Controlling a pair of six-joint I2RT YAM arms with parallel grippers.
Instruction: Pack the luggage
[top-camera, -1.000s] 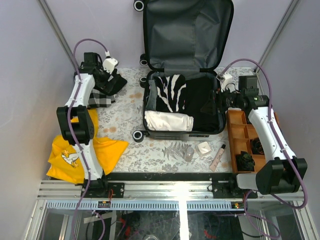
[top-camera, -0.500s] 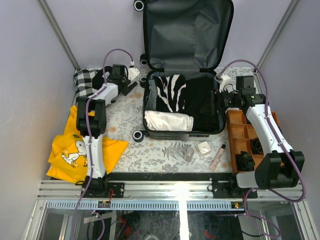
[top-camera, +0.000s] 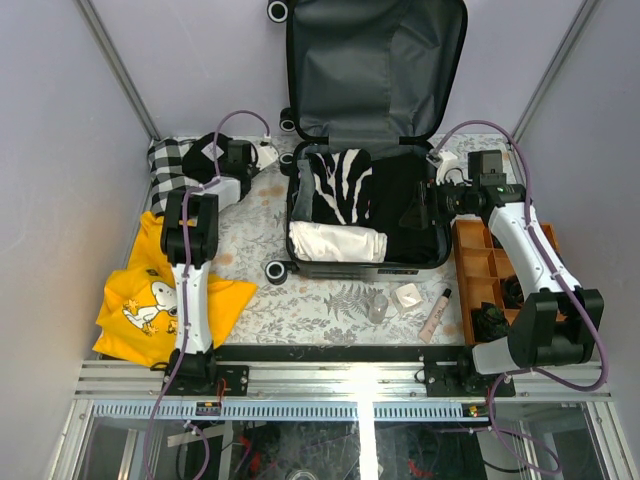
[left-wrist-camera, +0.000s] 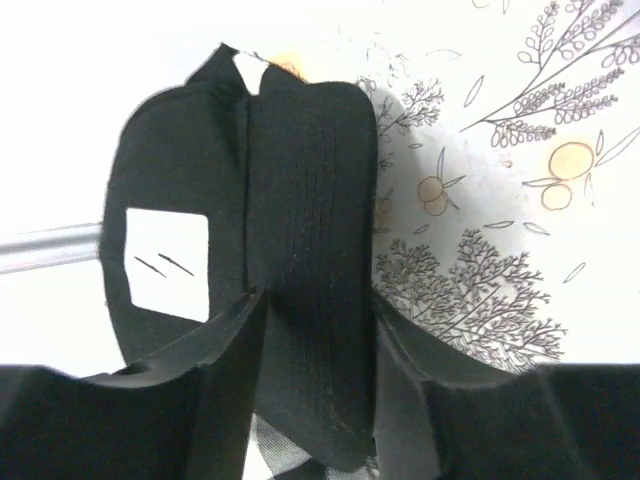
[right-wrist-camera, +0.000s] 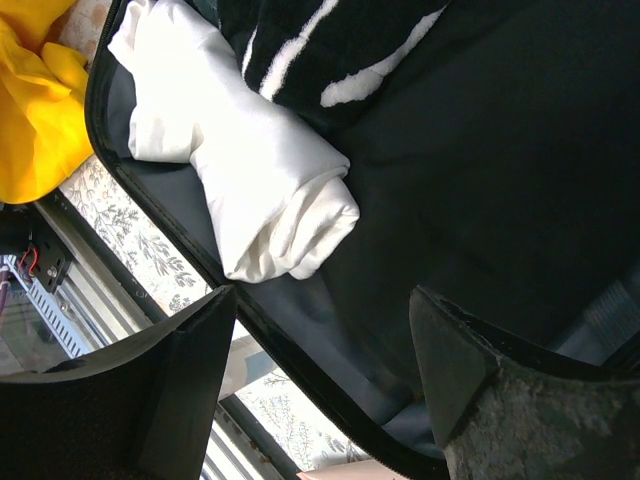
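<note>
The luggage (top-camera: 300, 262) lies open at the table's middle, lid (top-camera: 375, 60) up against the back wall. Inside are a zebra-striped garment (top-camera: 335, 185), a white roll (top-camera: 335, 242) and a black garment (top-camera: 405, 215). My left gripper (top-camera: 224, 160) is at the back left, shut on a black cloth item (top-camera: 211, 150) with a white label. In the left wrist view that black cloth item (left-wrist-camera: 300, 180) is pinched between the fingers (left-wrist-camera: 225, 350) of the left gripper (left-wrist-camera: 312, 330). My right gripper (top-camera: 428, 205) hangs open over the luggage's right side. In the right wrist view the right gripper (right-wrist-camera: 322, 300) holds nothing.
A black-and-white checked cloth (top-camera: 168, 165) lies under the left gripper and a yellow shirt (top-camera: 150, 300) at the front left. A small clear cup (top-camera: 378, 307), a white packet (top-camera: 408, 296) and a pink tube (top-camera: 436, 315) lie before the luggage. An orange compartment tray (top-camera: 470, 240) stands at the right.
The left arm has folded in towards the back of the table and its jaws have closed on the black cloth item. The right arm has shifted only slightly.
</note>
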